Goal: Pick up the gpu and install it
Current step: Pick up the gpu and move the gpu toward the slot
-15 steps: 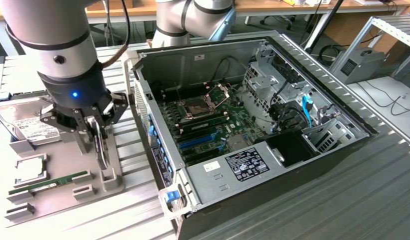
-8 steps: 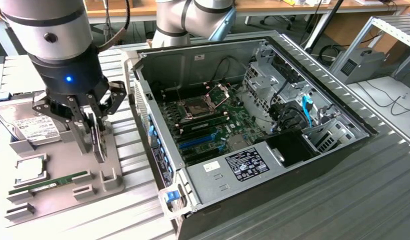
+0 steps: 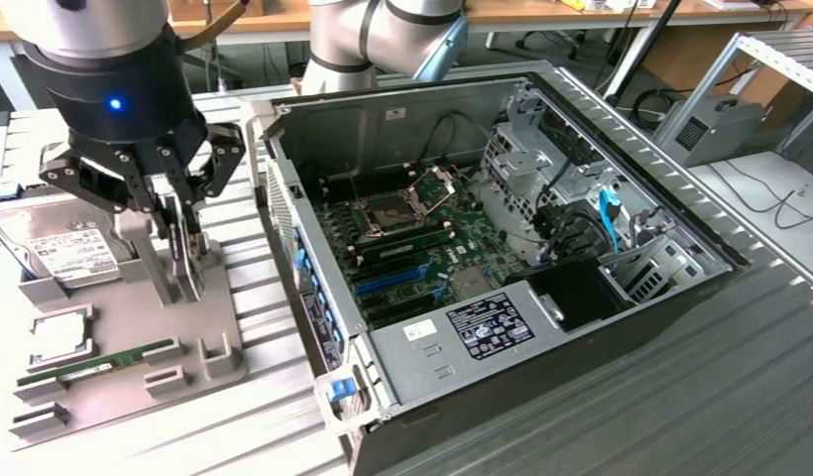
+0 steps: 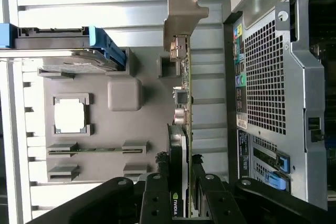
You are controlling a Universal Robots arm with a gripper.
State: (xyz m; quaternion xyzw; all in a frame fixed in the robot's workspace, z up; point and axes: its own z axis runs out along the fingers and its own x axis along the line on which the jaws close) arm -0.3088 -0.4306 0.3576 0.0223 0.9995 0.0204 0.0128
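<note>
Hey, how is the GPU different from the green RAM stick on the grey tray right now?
The gpu stands gripped in the gripper; the RAM stick sits untouched in its holders on the grey tray. The gpu has a black face and a metal bracket at one end; the RAM stick is green, with no bracket. The gpu is the larger card, the RAM stick a narrow strip. Both are thin circuit boards.

The tool point(image 3: 179, 230) clasps the upright gpu point(image 3: 189, 276) on the gray tray point(image 3: 126, 309) beside the open case point(image 3: 380, 124).
</note>
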